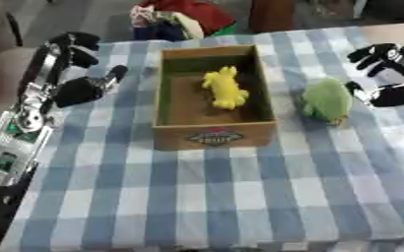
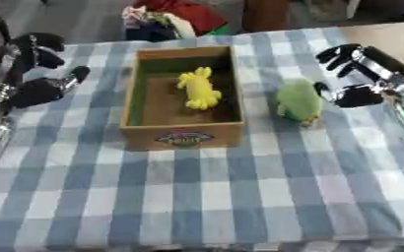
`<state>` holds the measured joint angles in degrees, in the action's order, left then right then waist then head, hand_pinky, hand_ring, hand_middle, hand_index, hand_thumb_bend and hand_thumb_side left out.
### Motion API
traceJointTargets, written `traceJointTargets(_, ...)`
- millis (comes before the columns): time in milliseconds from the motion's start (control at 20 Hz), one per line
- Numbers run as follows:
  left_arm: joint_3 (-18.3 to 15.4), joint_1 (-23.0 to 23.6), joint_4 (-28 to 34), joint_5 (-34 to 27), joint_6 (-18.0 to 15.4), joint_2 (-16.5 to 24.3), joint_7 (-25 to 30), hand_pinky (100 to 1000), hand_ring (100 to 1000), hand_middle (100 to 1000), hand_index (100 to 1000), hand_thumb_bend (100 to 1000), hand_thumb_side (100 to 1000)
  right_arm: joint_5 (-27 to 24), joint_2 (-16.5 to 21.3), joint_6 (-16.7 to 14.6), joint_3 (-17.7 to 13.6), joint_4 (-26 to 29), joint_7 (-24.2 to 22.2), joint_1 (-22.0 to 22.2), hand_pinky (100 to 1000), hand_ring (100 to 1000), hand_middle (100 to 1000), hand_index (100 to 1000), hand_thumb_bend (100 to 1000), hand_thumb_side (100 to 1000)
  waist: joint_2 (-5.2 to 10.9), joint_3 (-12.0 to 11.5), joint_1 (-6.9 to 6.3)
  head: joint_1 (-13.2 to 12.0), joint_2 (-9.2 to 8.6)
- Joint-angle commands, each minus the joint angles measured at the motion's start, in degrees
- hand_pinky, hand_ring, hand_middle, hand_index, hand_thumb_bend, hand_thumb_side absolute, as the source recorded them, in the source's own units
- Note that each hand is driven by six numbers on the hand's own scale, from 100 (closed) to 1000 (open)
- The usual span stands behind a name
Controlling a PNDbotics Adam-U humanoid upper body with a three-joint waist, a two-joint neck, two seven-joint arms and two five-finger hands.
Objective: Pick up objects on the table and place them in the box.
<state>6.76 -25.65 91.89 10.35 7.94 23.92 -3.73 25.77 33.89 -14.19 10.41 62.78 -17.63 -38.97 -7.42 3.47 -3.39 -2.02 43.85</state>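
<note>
The checked counter (image 1: 240, 197) is seen filling the frame. The box (image 1: 212, 135) is placed at centre, a yellow toy (image 1: 224, 88) lying inside. The left hand (image 1: 81, 74) is held open at upper left; the right hand (image 2: 356, 74), fingers spread, is held just right of the green toy (image 2: 298, 101).

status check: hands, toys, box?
Right robot hand open beside green toy, not touching. Left robot hand open, holding nothing. Yellow toy already in box. Nothing blocking.

Yellow toy (image 1: 224, 87) in box (image 1: 212, 135); green toy (image 1: 326, 100) just right of it. Right hand (image 1: 387, 74) open nearby, left hand (image 1: 81, 69) open.
</note>
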Motion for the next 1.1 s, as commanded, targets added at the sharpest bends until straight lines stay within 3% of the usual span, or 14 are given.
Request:
traceJointTargets(50, -1.1, -0.4, 1.2, -0.4, 0.0, 0.9, -0.4, 686, 610, 639, 757, 533, 238, 2.6, 0.1, -0.4, -0.4, -1.3, 0.2, -1.5, 671, 762, 764, 852, 309, 229, 0.65, -0.2, 0.13, 0.1, 0.27)
traceJointTargets(350, -1.1, -0.1, 1.0, -0.8, 0.1, 0.6, -0.5, 684, 609, 638, 758, 531, 239, 6.2, -1.3, 0.0, -0.5, -2.9, 1.9, -2.1, 671, 761, 764, 853, 366, 277, 0.71, -0.1, -0.07, 0.3, 0.27)
traceJointTargets(800, -1.2, 0.2, 1.0, -0.8, 0.2, 0.3, -0.5, 684, 608, 638, 758, 531, 240, 10.4, -3.1, 1.4, -1.1, -6.0, 3.7, -2.7, 667, 759, 766, 853, 375, 302, 0.97, -0.2, -0.38, 0.5, 0.27)
traceJointTargets(950, -1.2, 0.1, 1.0, -0.8, 0.2, 0.2, -0.4, 684, 608, 638, 759, 530, 241, 11.3, -3.5, 1.0, -0.9, -7.0, 2.0, -2.6, 671, 760, 771, 847, 388, 292, 0.97, -0.3, -0.39, 0.5, 0.27)
traceJointTargets(1100, -1.2, 0.1, 1.0, -0.8, 0.2, 0.2, -0.2, 684, 607, 638, 759, 530, 242, 12.9, -3.6, -0.1, -0.7, -7.6, -1.1, -2.4, 661, 731, 738, 816, 336, 219, 0.95, -0.2, -0.35, 0.5, 0.27)
